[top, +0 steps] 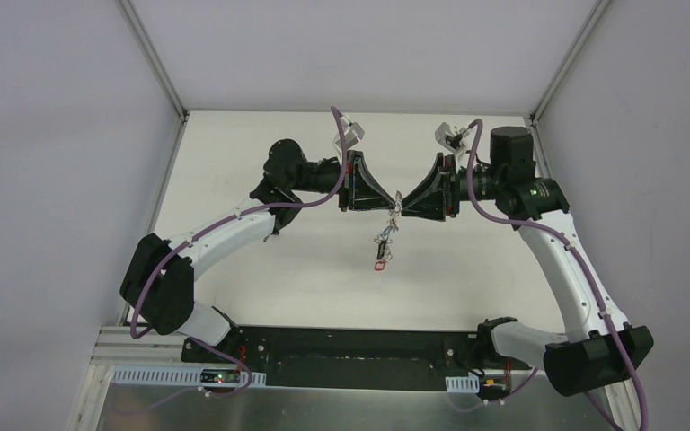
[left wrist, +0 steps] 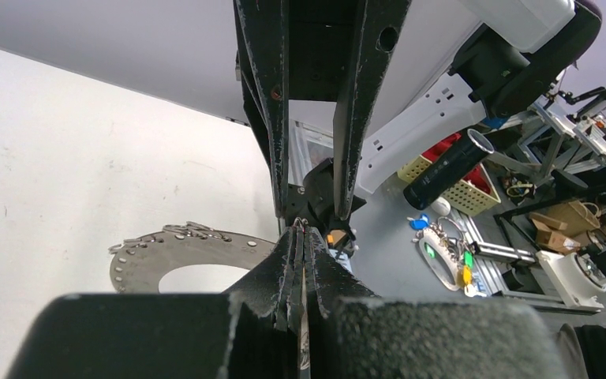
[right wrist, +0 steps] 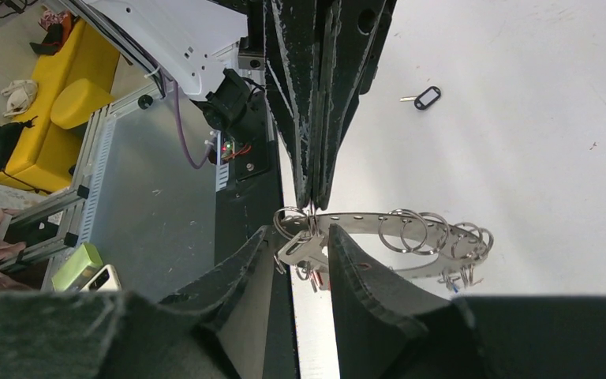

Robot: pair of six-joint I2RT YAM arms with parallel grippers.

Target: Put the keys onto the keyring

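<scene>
Both grippers meet tip to tip above the table's middle. My left gripper is shut, pinching one end of the keyring, a curved grey perforated metal band carrying several split rings. It also shows as a crescent in the left wrist view. My right gripper stands open, its jaws apart on either side of a silver key that hangs from a ring at the pinched end. Keys and a red tag dangle below the fingertips. A loose key with a black tag lies on the table.
The white table is walled by grey panels and aluminium posts at the back corners. A black base plate runs along the near edge between the arm bases. Beyond the table, a yellow basket and clutter show.
</scene>
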